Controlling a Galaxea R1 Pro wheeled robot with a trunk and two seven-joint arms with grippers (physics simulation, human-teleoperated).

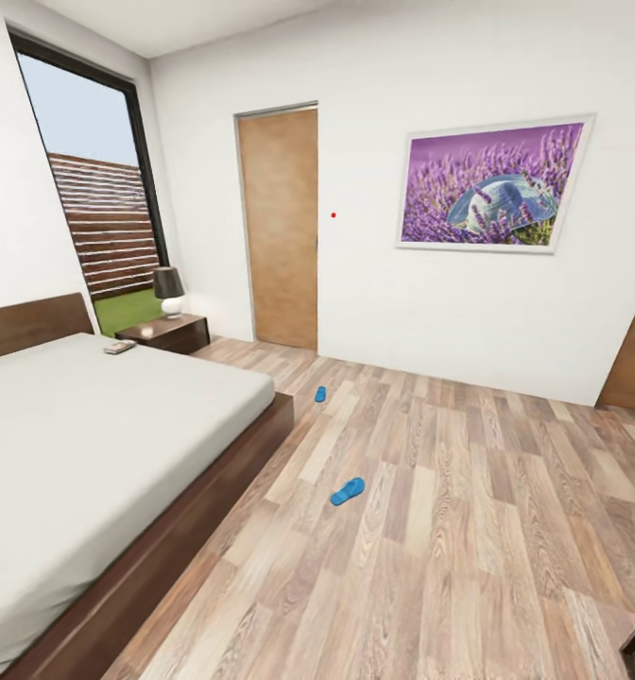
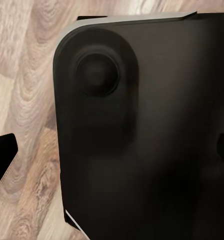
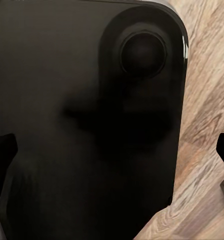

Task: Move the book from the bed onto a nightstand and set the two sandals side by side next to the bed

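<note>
Nothing is done yet, by the look of it. The book lies at the bed's head corner, beside the nightstand. One sandal and the other lie well apart on the floor off the bed's foot. Whether either hand is open, I cannot tell.

No legible text, label, brand, number or sign anywhere. Book on the bed: too small for any lettering to be read. Framed picture on the wall: lavender photograph, no caption. Wrist views: dark unmarked housing over wood floor.
</note>
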